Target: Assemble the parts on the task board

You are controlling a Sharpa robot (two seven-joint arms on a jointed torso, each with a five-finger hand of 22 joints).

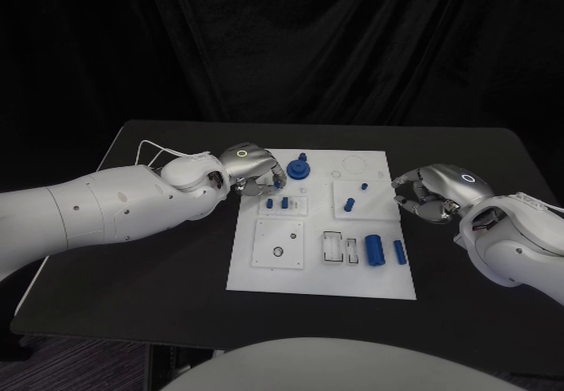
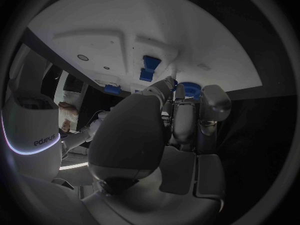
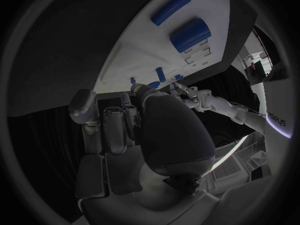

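The white task board (image 1: 323,269) lies mid-table. My left hand (image 1: 249,169) hangs over its far left corner with its fingers (image 2: 181,110) curled close together and a small blue piece held between their tips. Just beyond them stands a round blue part (image 1: 300,169), and two small blue pieces (image 1: 277,204) sit beside the hand. My right hand (image 1: 429,194) hovers at the board's right edge, fingers curled in on nothing. A thick blue cylinder (image 1: 375,249) and a slim one (image 1: 399,252) lie at the near right. A blue peg (image 1: 350,204) stands mid-board.
The black table (image 1: 153,269) has bare room on both sides of the board and in front of it. White blocks with round holes (image 1: 279,243) and slotted holders (image 1: 337,247) stand on the board's near half. Dark curtains hang behind the table.
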